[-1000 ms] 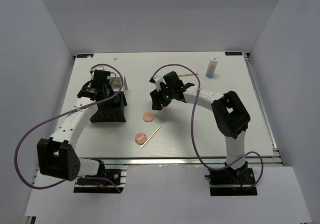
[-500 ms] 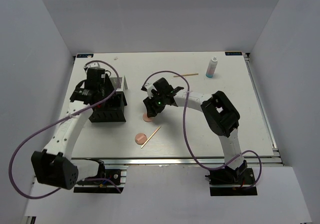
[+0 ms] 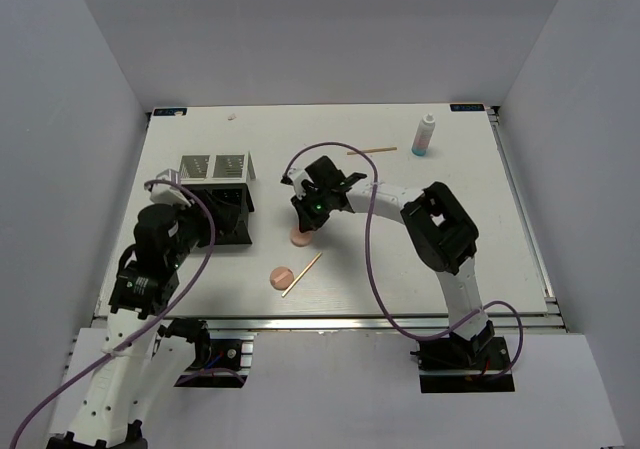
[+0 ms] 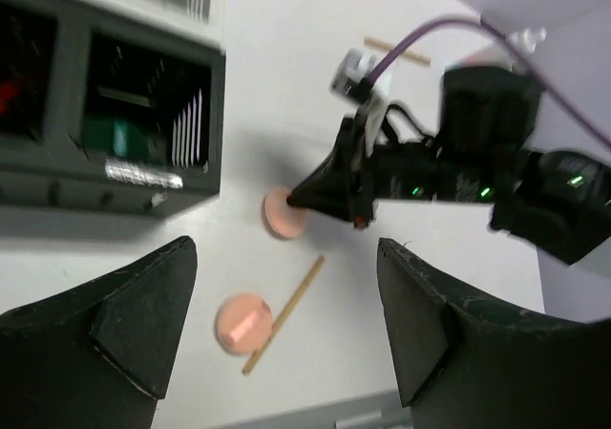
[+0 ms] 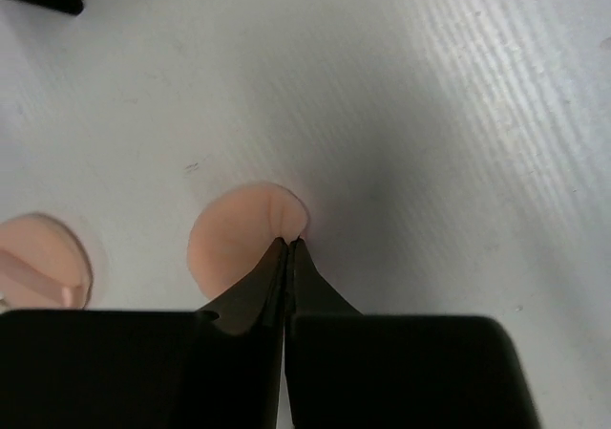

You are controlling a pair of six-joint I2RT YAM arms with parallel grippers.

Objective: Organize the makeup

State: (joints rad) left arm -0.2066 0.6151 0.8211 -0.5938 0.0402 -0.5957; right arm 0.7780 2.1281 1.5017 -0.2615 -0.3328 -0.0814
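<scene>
Across the middle of the top view lies the white desk (image 3: 470,259), and on it the right arm (image 3: 445,231) reaches from the lower right toward the centre, while the left arm (image 3: 150,259) sits folded at the lower left, its wrist just below and left of the black organizer box (image 3: 222,224). That box stands in the left half of the desk, with pale mesh walls at its upper side; in the left wrist view it fills the upper left corner, and 1 of its compartments holds a dark green item (image 4: 118,139), too blurred to name. The left jaws are spread wide and hold nothing, high above the desk. The right jaws are pressed together with no gap between them, their joined tip down at the desk and pinching the upper right rim of 1 peach-pink disc (image 5: 239,236), which lies flat at the centre of the desk, right of the box and apart from it. The white-blue bottle (image 3: 425,136) stands upright near the upper right corner. A second peach-pink disc (image 3: 281,277) lies below and left of the first, near the lower edge. A wooden stick (image 3: 303,273) lies slanted just beside that second disc on its right; contact cannot be told. Another wooden stick (image 3: 372,151) lies left of the bottle.
</scene>
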